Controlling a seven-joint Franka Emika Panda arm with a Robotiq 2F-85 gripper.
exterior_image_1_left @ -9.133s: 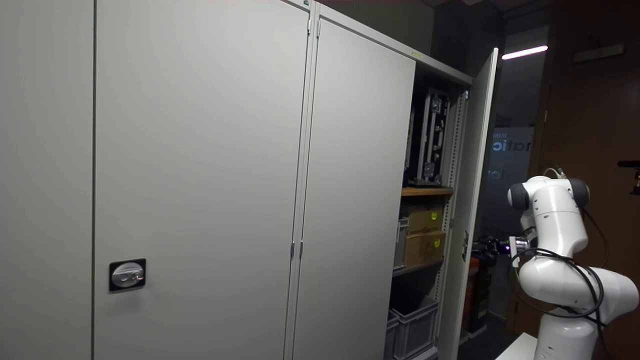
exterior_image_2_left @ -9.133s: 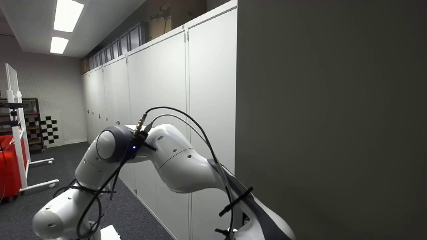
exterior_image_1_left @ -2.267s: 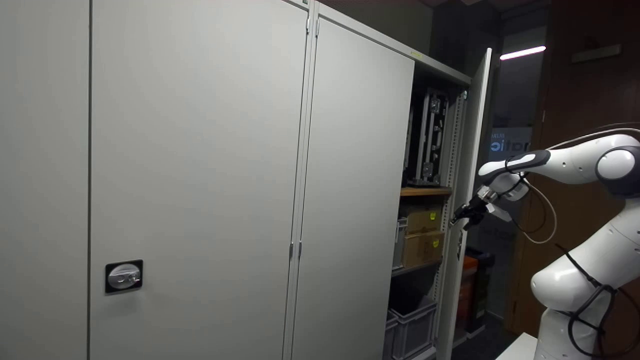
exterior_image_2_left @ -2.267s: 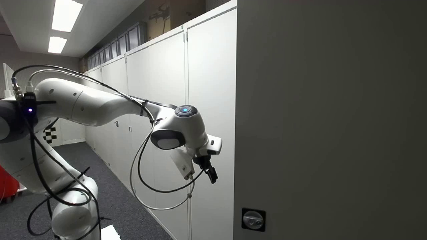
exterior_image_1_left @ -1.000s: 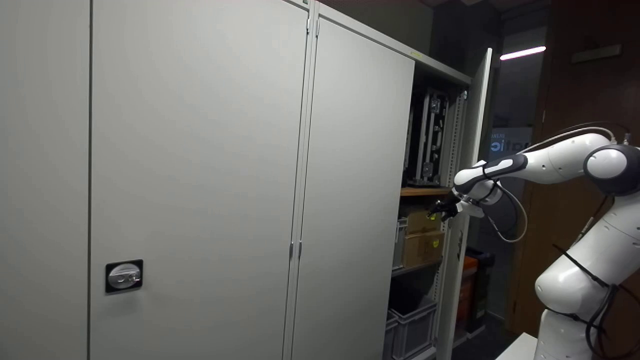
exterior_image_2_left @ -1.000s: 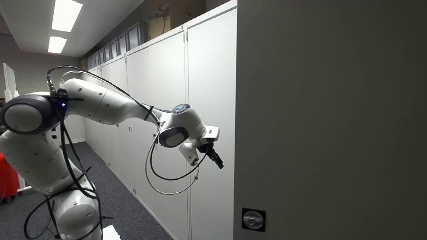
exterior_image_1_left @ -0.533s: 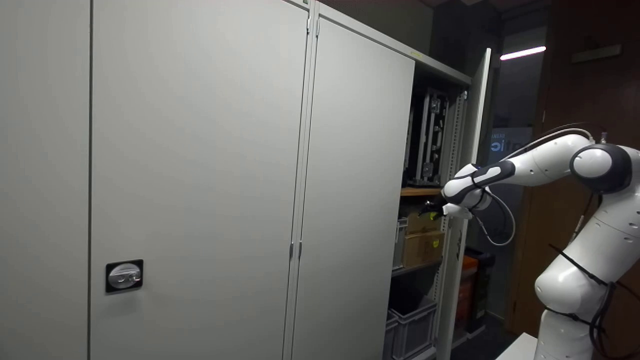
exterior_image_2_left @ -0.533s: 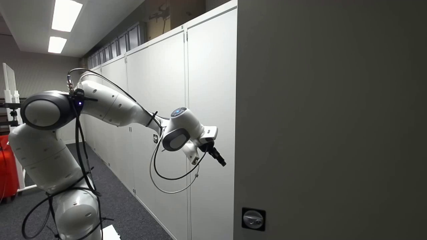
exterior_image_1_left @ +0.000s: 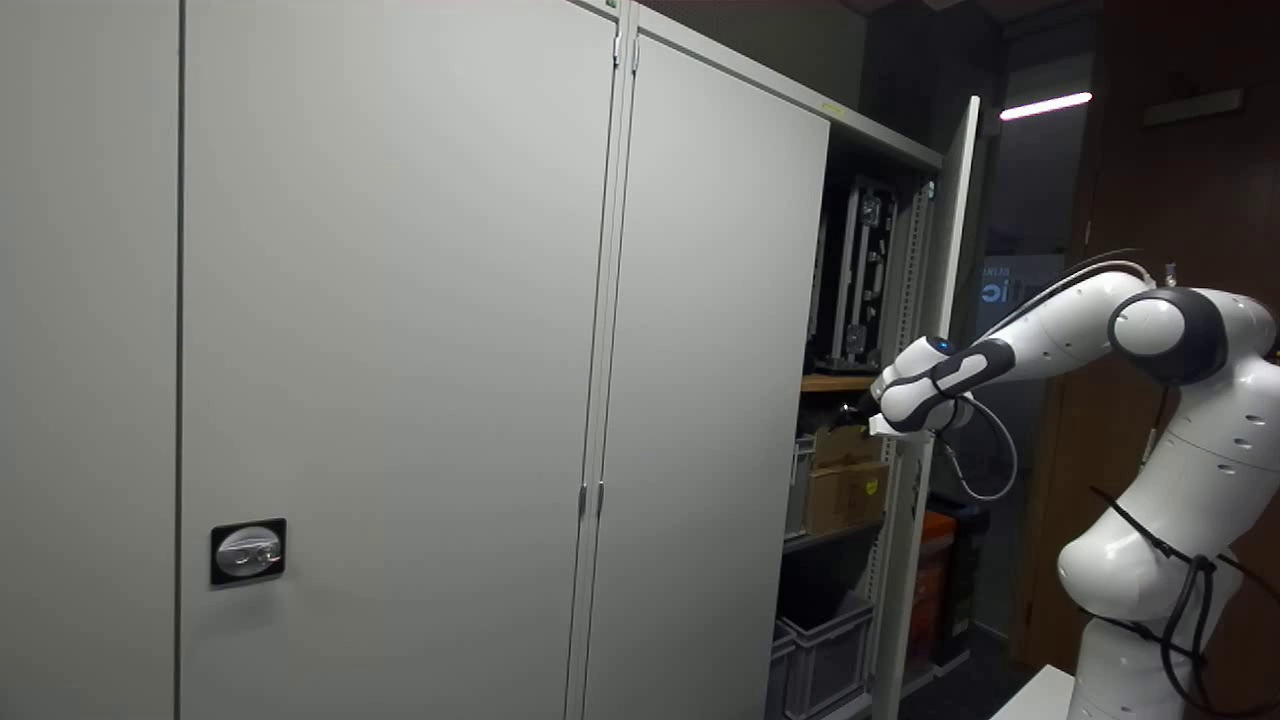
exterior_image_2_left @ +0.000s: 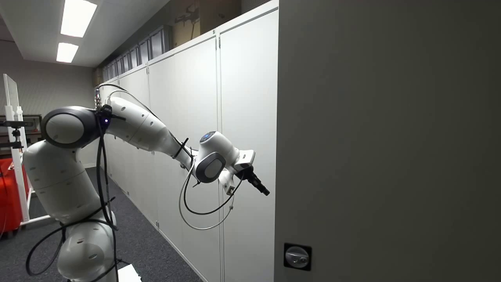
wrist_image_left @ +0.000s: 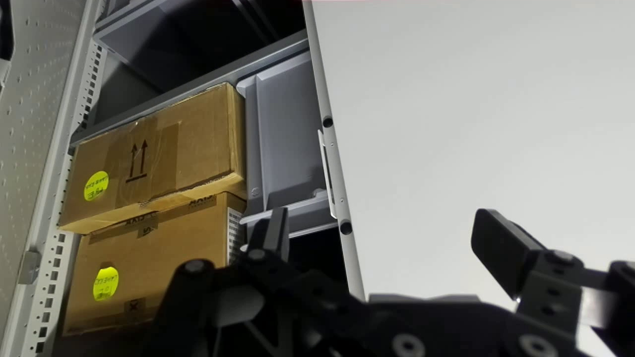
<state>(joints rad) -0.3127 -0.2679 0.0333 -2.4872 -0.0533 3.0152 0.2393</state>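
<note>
Arrowed carton [wrist_image_left: 198, 144]: two-arrow sign [wrist_image_left: 137, 161]
Adjoining carton [wrist_image_left: 168, 253]: "AXIS" print [wrist_image_left: 202, 201]
Yellow stickers [wrist_image_left: 96, 186]: handwriting, unreadable
Glass pane [exterior_image_1_left: 1030, 265]: mirrored lettering [exterior_image_1_left: 1003, 293], partly hidden

Your Panda arm [exterior_image_2_left: 58, 188] stands with its elbow [exterior_image_2_left: 64, 128] bent and raised, white forearm [exterior_image_2_left: 137, 124] sloping down from it to the wrist [exterior_image_2_left: 219, 147], as both exterior views show. Past the wrist, your Robotiq gripper [wrist_image_left: 381, 237] points obliquely downward. In the wrist view you have its two black fingers [wrist_image_left: 500, 244] spread wide, tips well apart.
</note>
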